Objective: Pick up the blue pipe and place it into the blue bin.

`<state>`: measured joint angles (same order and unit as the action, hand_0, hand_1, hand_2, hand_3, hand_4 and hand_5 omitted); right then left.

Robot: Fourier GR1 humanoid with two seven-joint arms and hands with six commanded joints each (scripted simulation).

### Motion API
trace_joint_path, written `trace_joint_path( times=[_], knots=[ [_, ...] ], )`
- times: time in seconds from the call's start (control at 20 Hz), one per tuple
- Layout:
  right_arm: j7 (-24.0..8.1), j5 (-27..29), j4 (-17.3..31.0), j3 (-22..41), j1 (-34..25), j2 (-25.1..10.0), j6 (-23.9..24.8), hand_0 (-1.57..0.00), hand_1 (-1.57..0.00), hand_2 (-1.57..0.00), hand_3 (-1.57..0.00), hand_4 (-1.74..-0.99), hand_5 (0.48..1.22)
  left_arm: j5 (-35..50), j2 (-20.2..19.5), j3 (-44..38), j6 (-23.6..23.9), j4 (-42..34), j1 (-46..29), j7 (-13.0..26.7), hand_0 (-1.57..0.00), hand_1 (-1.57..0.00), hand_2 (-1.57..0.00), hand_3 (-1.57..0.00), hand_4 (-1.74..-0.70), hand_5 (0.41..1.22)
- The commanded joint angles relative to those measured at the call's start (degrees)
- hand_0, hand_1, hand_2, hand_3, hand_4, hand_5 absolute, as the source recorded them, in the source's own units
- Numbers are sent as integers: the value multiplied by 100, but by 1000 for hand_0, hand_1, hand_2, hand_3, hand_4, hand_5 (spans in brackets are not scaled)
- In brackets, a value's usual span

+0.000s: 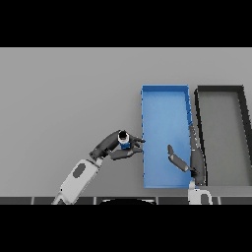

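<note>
Far left: only bare grey tabletop (59,98), stretching away above and to the left of the left robot hand.

Reaching in from the lower edge on a white and grey arm: left robot hand (114,145), dark, fingers and thumb curled round the blue pipe (124,141). Pinched between fingers on the upper side and thumb (132,151) on the lower side. Pipe short, blue-bodied, with a pale open end facing up toward the head view and a dark band at its top. Held just left of the blue bin's left wall, fingertips touching or nearly touching that wall; cannot tell which. Whether lifted off the tabletop or resting on it, cannot tell.

Directly right of that robot hand: blue bin (165,89), a long rectangular tray with low walls, running away from the robot. Floor bare blue above the right robot hand.

Over the bin's lower right part: right robot hand (193,160), coming up from the lower edge, fingers long and relaxed, holding nothing. Thumb (173,156) spread out to the left over the bin floor, fingers pointing up along the bin's right wall.

Just right of the right robot hand and beside the blue bin: black bin (220,88), same long shape, dark walls, grey floor. Narrow strip of tabletop between the two bins.
</note>
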<state>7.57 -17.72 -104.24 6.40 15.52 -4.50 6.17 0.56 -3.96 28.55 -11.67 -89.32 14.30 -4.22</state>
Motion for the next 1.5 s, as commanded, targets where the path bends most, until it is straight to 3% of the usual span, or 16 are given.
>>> trace_joint_path(
  times=[0.0, 0.15, 0.25, 0.4, 0.5, 0.6, 0.7, 0.8, 1.05, 1.2, 1.45],
  knots=[
    [-14, -214, -274, 104, 339, 145, 202, 1, 1, 1, 1, -1188, 643, -29, -20, -8, -16, -41, -57, -47, -1570, -1570, -1570, -1570, -1466, 1220],
    [-267, -366, -735, 139, 571, 216, 334, 1, 1, -20, 1, -1187, 642, -74, 106, -26, -114, -10, -30, 48, -1570, -1570, -1571, -1571, -1467, 1220],
    [57, 378, -1000, 230, 633, 273, -166, 1, -12, -67, 0, -1198, 641, -102, 102, -86, -170, -55, -73, 10, -1571, -1571, -1571, -1571, -1467, 1221],
    [-593, 1407, -1551, 173, 285, -197, -1031, 1, -29, -120, -1, -1215, 607, -116, 194, -174, -257, -41, -40, 54, -1571, -1571, -1571, -1571, -1467, 1221],
    [-1362, 1788, -1641, 194, -142, -469, -1427, 1, -18, -117, 0, -1228, 588, -148, 203, -188, -330, -122, -71, 74, -1571, -1571, -1571, -1571, -1467, 1221],
    [-2109, 2053, -1710, 362, -640, -587, -1701, 1, -11, -106, 0, -1247, 568, -222, 265, -174, -366, -122, -83, 158, -1571, -1571, -1571, -1571, -1467, 1221],
    [-2494, 2054, -1707, 450, -1078, -736, -1862, 1, -7, -99, 0, -1261, 560, -296, 262, -223, -409, -72, -102, 88, -1571, -1571, -1571, -1571, -1467, 1221],
    [-2783, 2028, -1687, 625, -1579, -865, -2049, 1, -4, -81, 1, -1281, 558, -380, 313, -220, -438, -67, -133, 80, -1571, -1571, -1571, -1571, -1467, 1221],
    [-3219, 2201, -1637, 1148, -2495, -719, -2330, 1, -1, -42, 1, -1300, 560, -423, 375, -402, -565, -52, -60, 137, -1571, -1571, -1571, -1571, -1467, 1221],
    [-3396, 2343, -1533, 1284, -3061, -607, -2415, 1, 0, -46, 1, -1268, 555, -527, 475, -402, -660, 19, -97, -4, -1571, -1571, -1571, -1571, -1464, 1221],
    [-3791, 2371, -1179, 1442, -3831, -482, -2559, -11, -20, -71, 1, -1209, 534, -475, 543, -510, -916, -48, -231, 167, -1571, -1571, -1571, -1571, -1470, 1221]
  ],
)
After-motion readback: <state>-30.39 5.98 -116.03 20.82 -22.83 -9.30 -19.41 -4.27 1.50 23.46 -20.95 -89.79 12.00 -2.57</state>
